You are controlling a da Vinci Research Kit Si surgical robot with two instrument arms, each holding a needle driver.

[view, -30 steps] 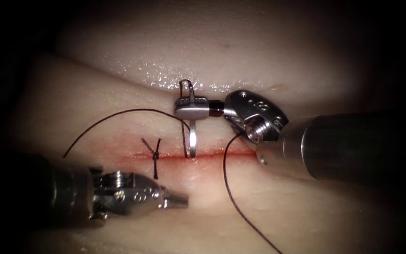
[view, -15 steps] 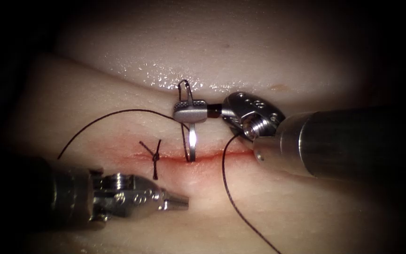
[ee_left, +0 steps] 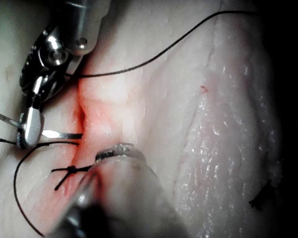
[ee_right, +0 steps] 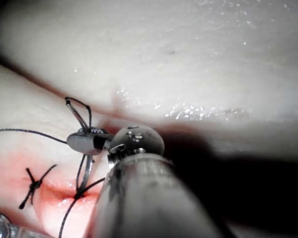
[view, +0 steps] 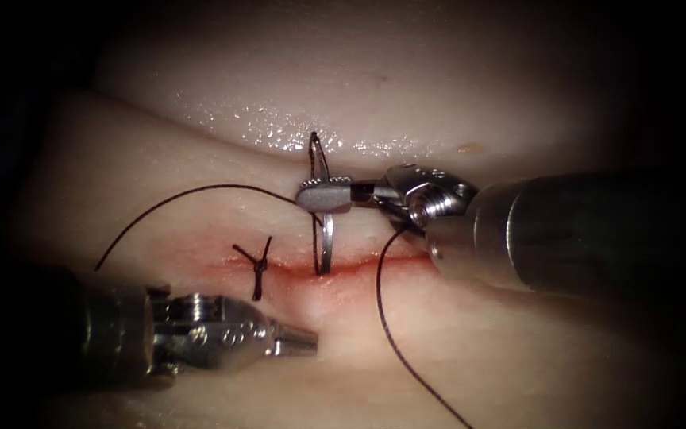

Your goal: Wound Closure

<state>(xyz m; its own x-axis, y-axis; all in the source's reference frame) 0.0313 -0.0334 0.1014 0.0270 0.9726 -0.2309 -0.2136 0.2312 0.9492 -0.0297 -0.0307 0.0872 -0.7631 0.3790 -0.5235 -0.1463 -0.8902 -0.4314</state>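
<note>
Presently the right tool (view: 323, 195) has its jaws clamped across the needle (view: 325, 238), gripping toward the swaged end, where the thread (view: 184, 197) loops off just beyond the jaws. Below the grip, the needle's shaft runs down to the cut (view: 359, 262) and its tip sits in the cut line, entering the tissue (view: 200, 159). Holding so far back likely leaves most of the curve free to pass through. Compared with a second ago, the jaws have rolled and the needle stands a little deeper at the cut.

Left tool (view: 295, 340) lies below the cut, well apart from the needle, jaws together, holding nothing; probably parked to receive.

A finished knot (view: 260, 264) sits across the cut, just beside the needle on its left. Red fluid (view: 343, 278) lines the cut. Another run of thread trails down past the right tool's wrist.
</note>
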